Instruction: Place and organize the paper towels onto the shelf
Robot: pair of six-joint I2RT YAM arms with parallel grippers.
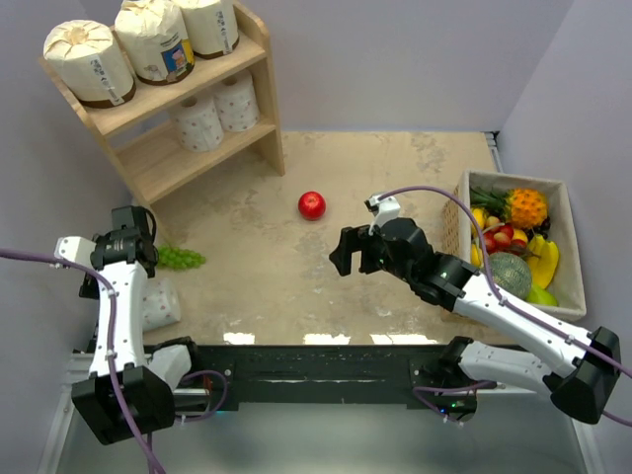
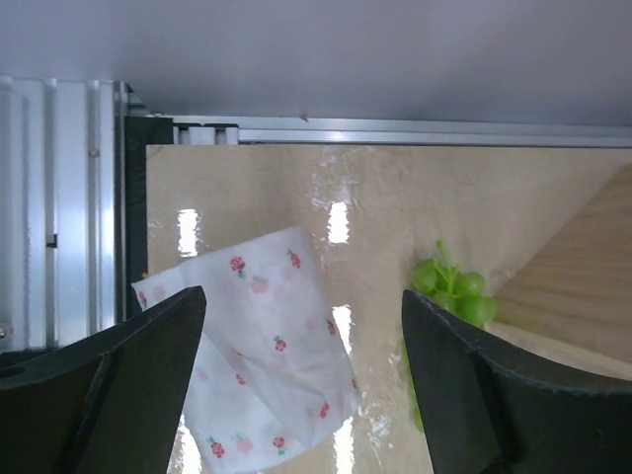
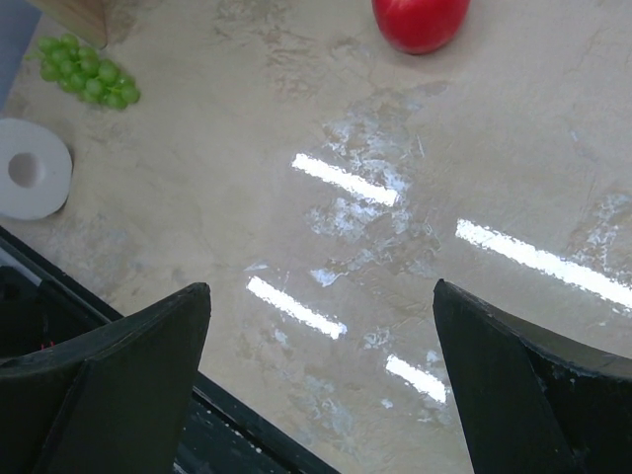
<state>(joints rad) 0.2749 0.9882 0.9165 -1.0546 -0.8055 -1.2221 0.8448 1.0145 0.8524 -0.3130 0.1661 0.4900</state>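
One roll (image 2: 257, 336) lies on tabletop (image 2: 395, 197), five on shelf (image 1: 158, 173). Your left end effector (image 2: 304, 306) released above it: lower, clench. Right end effector (image 3: 321, 291) released.

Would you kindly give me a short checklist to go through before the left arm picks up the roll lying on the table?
1. Left gripper open and empty: ok.
2. Roll centred between its fingers: not ok, it sits off toward one finger.
3. Grapes apart from the roll: ok, though close to the other finger.
4. Room on the shelf: ok, the lowest tier is bare at its left.
5. Right gripper open, empty, away from the roll: ok.
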